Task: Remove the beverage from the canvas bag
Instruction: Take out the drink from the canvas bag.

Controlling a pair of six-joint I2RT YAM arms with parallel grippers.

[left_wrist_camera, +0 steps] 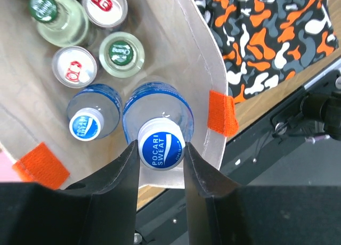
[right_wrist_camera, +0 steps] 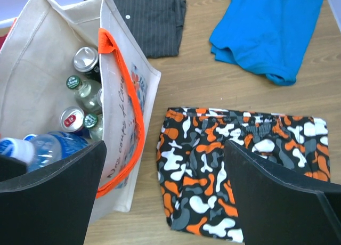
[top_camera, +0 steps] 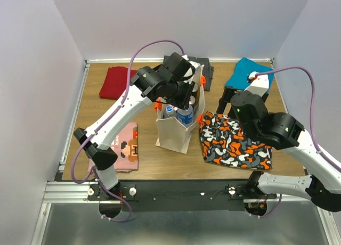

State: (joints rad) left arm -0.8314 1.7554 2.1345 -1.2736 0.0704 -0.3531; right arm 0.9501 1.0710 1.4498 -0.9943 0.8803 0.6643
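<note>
Where the brown wooden tabletop (top_camera: 160, 157) is boxed in by plain white walls on three sides, its middle is taken by the tall beige canvas bag (top_camera: 171, 134), stood upright with orange tabs at the rim. Folded cloths are laid around it:
- red cloth (top_camera: 118, 81), upper left
- pink pixel-print cloth (top_camera: 127, 147), lower left
- dark striped garment (top_camera: 208, 72), behind the bag
- bright blue cloth (top_camera: 246, 74), upper right
- orange, black and white camouflage cloth (top_camera: 234, 144), just beside the bag's right side

A silver metal rail (top_camera: 176, 192) is run along the bottom edge. Bare wood is seen between the bag and the pink cloth and in front of the bag.

The left arm is arched from lower left over the bag, wrist pointed down into its mouth. The left gripper (left_wrist_camera: 161, 155) is clamped on the white-and-blue cap of a clear plastic bottle (left_wrist_camera: 158, 109) with a blue label. The bottle is held upright inside the bag, against the wall near an orange tab. A second blue bottle (left_wrist_camera: 88, 120), cans and green-capped glass bottles are packed beside it.

The right arm is bent in from the right. The right gripper (right_wrist_camera: 164, 154) is held above the camouflage cloth, jaws wide apart, nothing between them.
</note>
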